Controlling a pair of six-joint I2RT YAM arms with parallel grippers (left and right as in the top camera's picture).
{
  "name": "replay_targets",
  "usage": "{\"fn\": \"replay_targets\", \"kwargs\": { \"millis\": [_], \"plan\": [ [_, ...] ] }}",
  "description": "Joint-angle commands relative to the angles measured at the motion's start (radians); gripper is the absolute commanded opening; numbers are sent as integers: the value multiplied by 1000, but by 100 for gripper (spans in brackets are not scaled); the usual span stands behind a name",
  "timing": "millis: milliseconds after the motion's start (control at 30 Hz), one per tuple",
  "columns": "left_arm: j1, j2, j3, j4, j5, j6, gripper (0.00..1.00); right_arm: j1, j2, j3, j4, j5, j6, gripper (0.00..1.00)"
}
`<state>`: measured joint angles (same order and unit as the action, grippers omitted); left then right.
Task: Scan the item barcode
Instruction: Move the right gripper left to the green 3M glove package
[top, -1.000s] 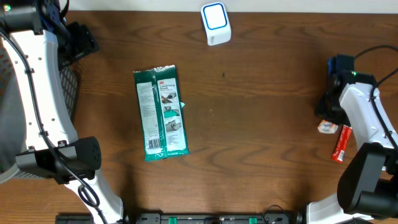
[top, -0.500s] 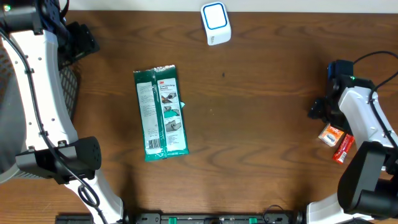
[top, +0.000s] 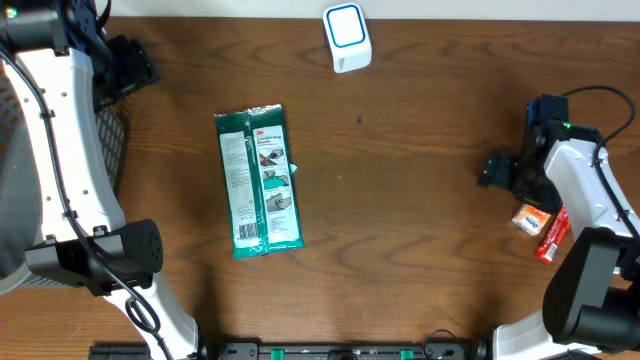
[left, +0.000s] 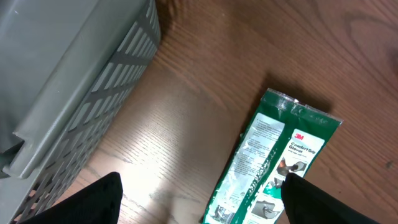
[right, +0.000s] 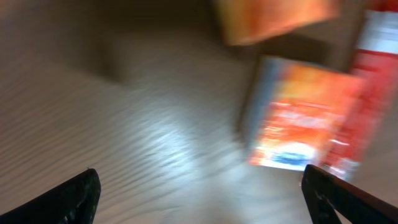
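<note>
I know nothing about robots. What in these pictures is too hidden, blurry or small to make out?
- Packet barcode: too small overhead; in the left wrist view the bottom edge cuts off that end.
- Orange box print: smeared by motion blur in the right wrist view.
- Red item: overhead, the right arm covers part of it.
- Basket inside: left wrist view shows only its outer wall.

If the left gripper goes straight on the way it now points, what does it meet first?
Probably the left gripper meets the brown wooden table, in the gap between the grey slatted plastic basket and the green printed packet. Depth is unclear.
</note>
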<state>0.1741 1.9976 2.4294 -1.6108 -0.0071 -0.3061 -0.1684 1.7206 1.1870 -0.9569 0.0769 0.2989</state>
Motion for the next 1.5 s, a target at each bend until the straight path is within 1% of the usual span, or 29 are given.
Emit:
{"fn": "replay_targets", "kwargs": {
  "millis": [0,133,233,500,600,633,733,800,867,1000,1100,1200,1467],
  "plan": [
    [4,7,4,-56,-13,14,82,37,-17,-2,22,-275,-142,97],
    [4,7,4,-56,-13,14,82,102,-17,-2,60,-383,-143,96],
    [4,7,4,-56,-13,14,82,173,-17,-2,100,-426,-142,95],
    [4,7,4,-56,-13,14,83,436,-17,-3,253,-426,-45,96],
    [4,7,4,-56,-13,14,82,545,-17,-3,331,-425,-33,97],
    [4,7,4,-56,-13,14,82,583,-17,-3,362,-425,-33,99],
    [4,7,4,-56,-13,14,82,684,-17,-3,451,-422,-31,99],
    [4,7,4,-56,-13,14,83,768,-17,-3,522,-388,-17,99],
    [4,7,4,-56,-13,14,82,820,-17,-3,560,-340,6,99],
    [4,7,4,-56,-13,14,83,934,-17,-3,619,-144,72,99],
    [4,7,4,-56,-13,14,83,991,-17,-3,644,-60,90,99],
    [4,7,4,-56,-13,14,82,1025,-12,-3,671,-59,90,99],
    [4,7,4,-56,-13,14,82,1033,72,-3,681,-61,108,99]
  ]
}}
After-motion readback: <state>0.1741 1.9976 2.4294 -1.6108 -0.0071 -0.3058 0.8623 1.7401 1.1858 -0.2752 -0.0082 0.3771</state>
